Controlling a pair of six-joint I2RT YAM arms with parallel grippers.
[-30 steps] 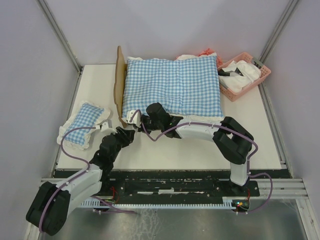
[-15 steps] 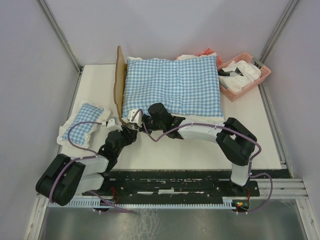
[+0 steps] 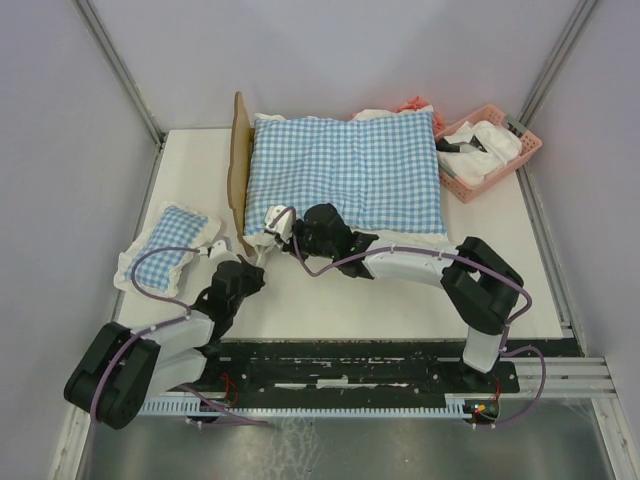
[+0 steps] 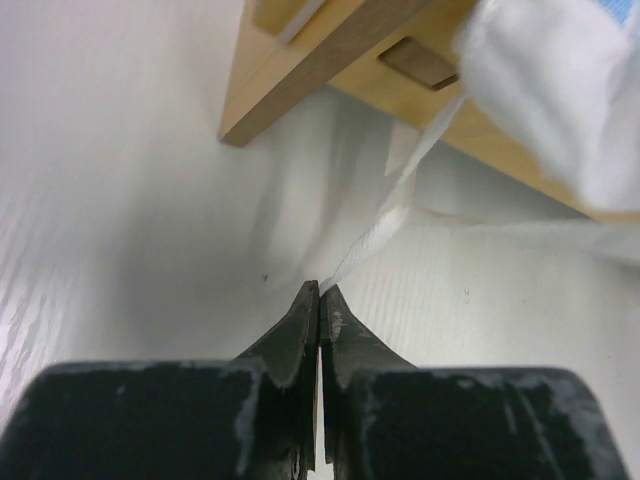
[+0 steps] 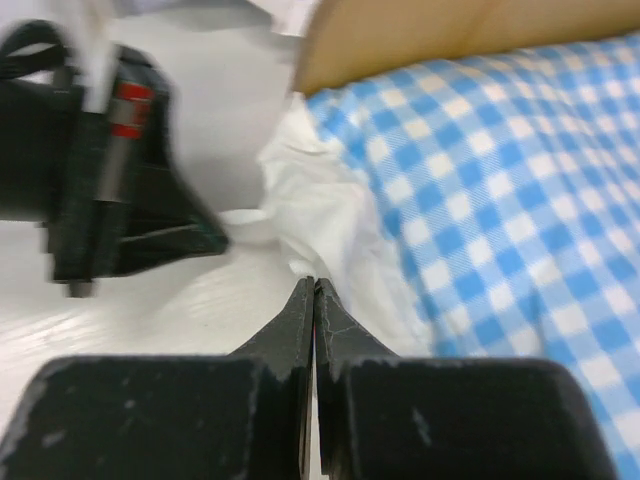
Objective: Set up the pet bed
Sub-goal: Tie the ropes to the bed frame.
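Observation:
The pet bed stands at the table's back, its light-wood headboard [image 3: 238,165] on the left, and a blue-and-white checked cushion [image 3: 345,170] covers its base. My left gripper [image 3: 260,258] [image 4: 319,290] is just in front of the bed's near left corner. It is shut on a thin white ribbon [image 4: 385,215] that runs up to the cushion's white frill. My right gripper [image 3: 272,226] [image 5: 315,284] is at the cushion's near left corner, shut on the edge of its white frill [image 5: 310,215]. The checked cloth [image 5: 500,200] lies to its right.
A small checked pillow [image 3: 170,248] with a white frill lies at the left edge of the table. A pink plastic basket [image 3: 520,150] holding white items stands at the back right. The two grippers are close together at the bed's corner.
My left gripper was open and has closed on the white ribbon. The left gripper has moved lower. My right gripper has edged slightly to the right and towards the table's back.

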